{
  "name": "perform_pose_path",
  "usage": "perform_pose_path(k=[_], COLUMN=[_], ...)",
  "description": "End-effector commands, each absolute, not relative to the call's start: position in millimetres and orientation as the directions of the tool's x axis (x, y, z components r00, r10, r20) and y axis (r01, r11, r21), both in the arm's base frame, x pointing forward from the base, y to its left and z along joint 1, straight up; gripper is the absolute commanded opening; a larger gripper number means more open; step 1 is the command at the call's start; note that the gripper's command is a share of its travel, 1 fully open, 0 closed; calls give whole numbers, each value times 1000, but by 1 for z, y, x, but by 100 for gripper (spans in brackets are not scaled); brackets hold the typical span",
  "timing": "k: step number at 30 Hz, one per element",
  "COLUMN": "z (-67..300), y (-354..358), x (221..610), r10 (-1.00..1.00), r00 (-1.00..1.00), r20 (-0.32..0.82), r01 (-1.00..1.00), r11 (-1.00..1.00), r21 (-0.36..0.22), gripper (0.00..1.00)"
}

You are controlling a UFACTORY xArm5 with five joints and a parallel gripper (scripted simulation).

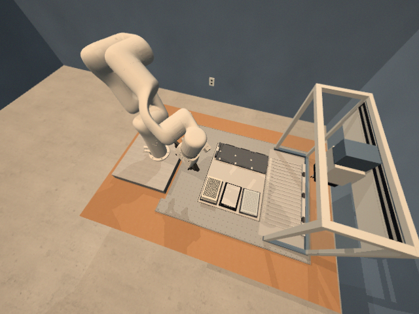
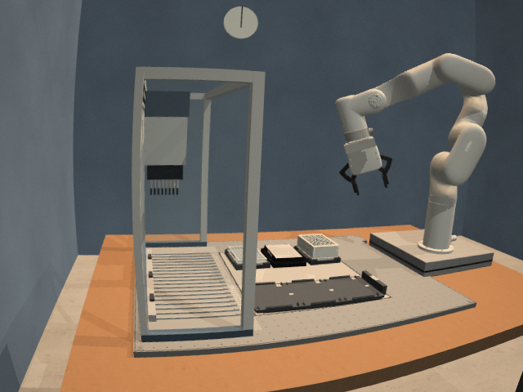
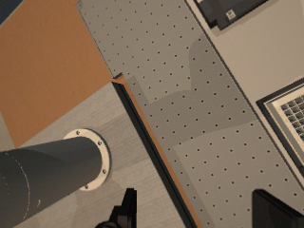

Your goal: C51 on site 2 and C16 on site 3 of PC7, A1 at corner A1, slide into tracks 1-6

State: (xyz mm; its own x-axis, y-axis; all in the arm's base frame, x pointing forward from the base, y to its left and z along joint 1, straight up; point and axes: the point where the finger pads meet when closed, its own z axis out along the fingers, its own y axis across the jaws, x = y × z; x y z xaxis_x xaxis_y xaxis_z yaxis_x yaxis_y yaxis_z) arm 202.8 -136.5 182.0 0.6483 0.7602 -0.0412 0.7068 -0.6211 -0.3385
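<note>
PC7 lies bare on the apron before the rails; C51, C16 and C15 sit in their nests toward the tabletop's far edge. The gripper hangs high above, fingers spread wide, holding nothing

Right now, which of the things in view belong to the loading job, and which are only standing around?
Belong to the job:
- carrier PC7, all sites bare
- deep-well block C51
- 384-well plate C16
- rails
- gripper, open, holding nothing

Not to be handled:
- 96-well plate C15, stays in its nest
- instrument frame
- pipetting head
- wall clock
</note>
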Motion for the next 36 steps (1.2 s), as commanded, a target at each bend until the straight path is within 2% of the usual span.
perform_pose_path(k=[1,3,9,11,17,19,26,28,34,36], z=[180,179,176,175,170,168,163,160,154,151], y=[-145,-149,-157,-160,-170,-172,-181,-183,-191,-194], x=[220,229,245,254,275,284,305,315,336,345], r10=[782,801,801,831,834,862,865,891,893,916], r00=[623,599,598,556,552,507,502,455,450,401], r20=[-30,-21,-22,-8,-8,3,2,10,9,13], r01=[737,762,762,802,806,842,846,878,881,909], r11=[-599,-577,-577,-539,-535,-494,-490,-447,-442,-396], r21=[-314,-293,-293,-256,-252,-215,-211,-173,-169,-130], gripper=[100,100,100,100,100,100,100,100,100,100])
